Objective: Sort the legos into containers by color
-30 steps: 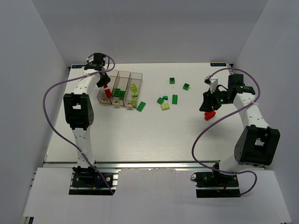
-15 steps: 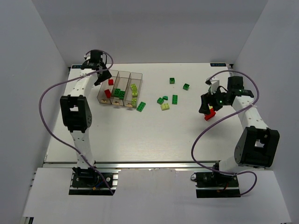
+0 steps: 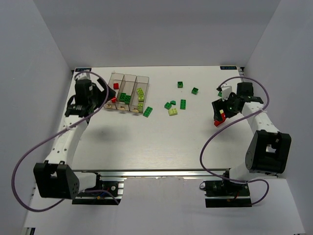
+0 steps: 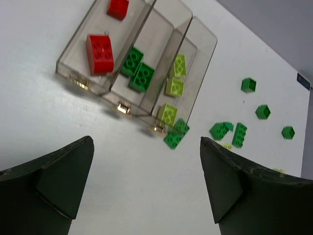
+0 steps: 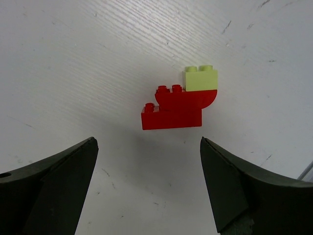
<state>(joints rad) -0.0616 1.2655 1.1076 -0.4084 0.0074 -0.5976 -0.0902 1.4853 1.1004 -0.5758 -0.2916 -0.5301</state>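
The containers (image 3: 129, 77) are three joined clear bins at the back left. The left bin holds two red legos (image 4: 100, 53), the middle one dark green legos (image 4: 138, 71), and the right one yellow-green legos (image 4: 174, 87). My left gripper (image 3: 101, 99) hangs open just left of the bins with nothing in it (image 4: 145, 142). My right gripper (image 3: 220, 114) is open over a small stack of red legos with a yellow-green one on top (image 5: 178, 110), which lies on the table (image 3: 218, 122) ahead of the open jaws (image 5: 146, 142).
Loose legos lie mid-table: dark green ones (image 3: 180, 84), (image 3: 194, 90), (image 3: 183, 103), (image 3: 168, 105), a yellow-green one (image 3: 173, 111), and a dark green one (image 3: 147, 111) against the bins' front right corner. White walls enclose the table.
My left gripper opened, a second red lego now lies in the left bin, and the arm swung back and up to the left. My right gripper opened wide over the red stack.
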